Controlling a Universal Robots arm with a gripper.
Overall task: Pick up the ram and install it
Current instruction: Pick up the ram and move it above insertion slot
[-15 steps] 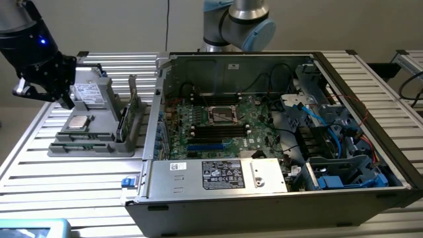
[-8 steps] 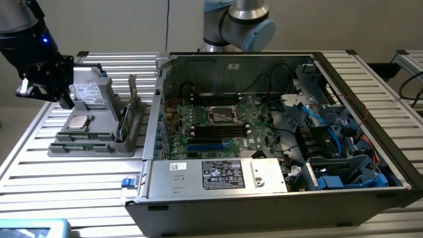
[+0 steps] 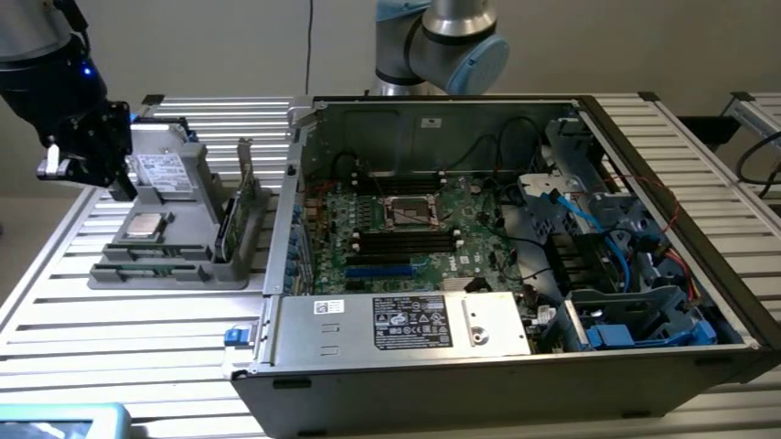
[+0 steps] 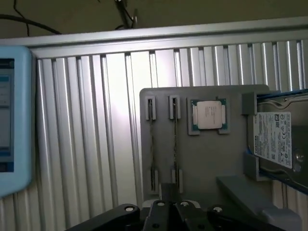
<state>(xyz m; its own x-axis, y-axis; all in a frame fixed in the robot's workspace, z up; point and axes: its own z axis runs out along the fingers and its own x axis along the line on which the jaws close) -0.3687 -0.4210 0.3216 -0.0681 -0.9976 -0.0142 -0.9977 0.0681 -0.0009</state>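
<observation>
The ram (image 4: 174,144), two thin green sticks, stands on edge in slots of the gray holder (image 4: 207,163), right beside the processor chip (image 4: 209,114). It looks light and stiff but easy to break, so I think it is best held by its two flat sides near the middle. The gripper (image 4: 168,204) hangs over the holder, pointing down and carrying nothing; it is shut.

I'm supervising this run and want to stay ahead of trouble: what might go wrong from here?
The two ram sticks stand close together in the gray holder, so the claw might bump or grab both. Inside the computer case, loose cables hang near the board and could snag a stick.
</observation>
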